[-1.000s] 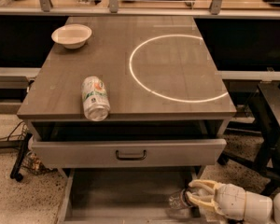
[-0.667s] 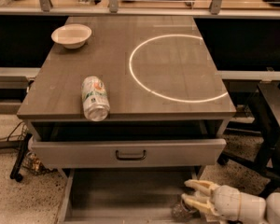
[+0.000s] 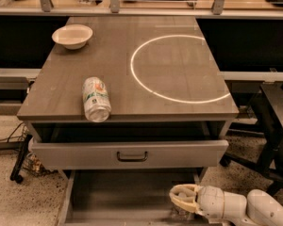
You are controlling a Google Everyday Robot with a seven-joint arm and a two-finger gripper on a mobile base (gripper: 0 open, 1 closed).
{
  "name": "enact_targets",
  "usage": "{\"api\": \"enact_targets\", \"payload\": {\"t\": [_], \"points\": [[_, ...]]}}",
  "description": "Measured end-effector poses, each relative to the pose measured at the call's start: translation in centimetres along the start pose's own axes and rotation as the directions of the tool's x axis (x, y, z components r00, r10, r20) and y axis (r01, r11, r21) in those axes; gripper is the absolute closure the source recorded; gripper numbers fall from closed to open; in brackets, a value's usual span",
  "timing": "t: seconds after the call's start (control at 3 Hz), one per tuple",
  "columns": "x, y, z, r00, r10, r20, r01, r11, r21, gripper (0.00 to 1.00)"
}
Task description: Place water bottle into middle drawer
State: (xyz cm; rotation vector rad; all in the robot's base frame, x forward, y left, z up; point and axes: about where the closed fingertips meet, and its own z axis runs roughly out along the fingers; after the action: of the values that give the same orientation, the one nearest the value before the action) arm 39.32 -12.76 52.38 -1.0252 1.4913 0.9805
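My gripper [image 3: 183,197] is at the bottom right, reaching in from the right over the right part of the open middle drawer [image 3: 118,192], a wide shallow grey tray below the cabinet. Its cream fingers [image 3: 180,189] stand apart with a dark gap between them. The clear water bottle [image 3: 180,213] shows only faintly, low on the drawer floor just under the fingers and mostly hidden by them. I cannot see it held between the fingers.
A green-white drink can [image 3: 95,99] lies near the front edge of the cabinet top, and a white bowl [image 3: 72,36] sits at its back left. The upper drawer with a dark handle [image 3: 132,156] juts out above the middle drawer. A dark chair [image 3: 273,121] stands at the right.
My gripper has moved a little to the left over the middle drawer. The bottle now sits lower, under the fingers, rather than sticking out to their left.
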Motion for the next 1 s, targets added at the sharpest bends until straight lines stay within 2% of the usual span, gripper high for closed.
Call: {"api": "enact_targets", "payload": {"t": [0.33,0.67,1.0], "points": [[-0.5,0.2,0.3,1.000,0.000,0.011,0.000,1.0000,-0.007,0.35],[-1.1,0.8,1.2,0.999,0.000,0.039,0.000,0.9997,-0.025,0.13],[-1.7,1.2,2.0,0.998,-0.005,0.057,0.007,0.9992,-0.039,0.00]]}}
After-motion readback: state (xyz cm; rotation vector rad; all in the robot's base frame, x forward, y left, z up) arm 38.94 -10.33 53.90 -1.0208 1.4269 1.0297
